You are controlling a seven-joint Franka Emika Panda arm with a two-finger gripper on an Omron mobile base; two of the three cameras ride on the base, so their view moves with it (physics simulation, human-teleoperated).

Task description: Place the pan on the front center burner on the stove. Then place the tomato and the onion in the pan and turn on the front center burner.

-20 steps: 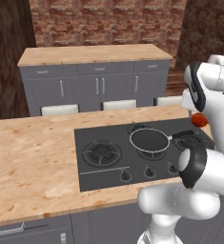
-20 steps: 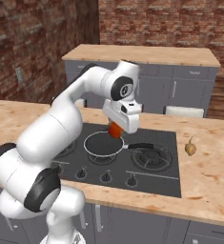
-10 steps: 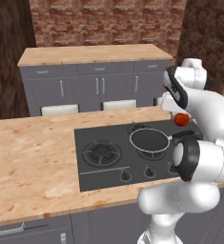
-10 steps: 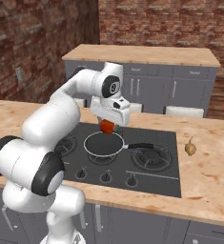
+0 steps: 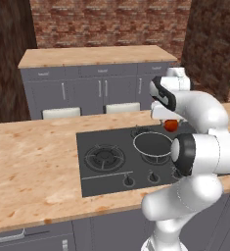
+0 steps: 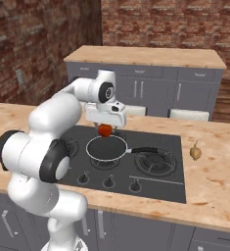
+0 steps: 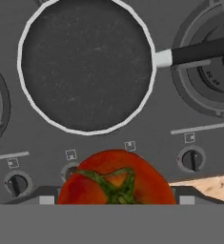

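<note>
I have the tomato [image 6: 104,130] gripped in the jaws, held in the air above the near rim of the pan [image 6: 106,148]. It is a glossy red-orange ball; from the hand view its green star-shaped calyx faces the camera. The pan sits on the stove [image 6: 165,182], a flat black slab with ringed burners and a row of small round knobs [image 7: 192,159] along its near edge. The pan is round and shallow, with a matte, speckled dark inside, a thin silvery rim and a straight black handle [image 6: 144,150] pointing toward the right burner [image 6: 154,162]. The onion [image 6: 195,153], a tan bulb with a pointed tip, lies on the pale wood-grain worktop [image 6: 219,162] right of the stove.
</note>
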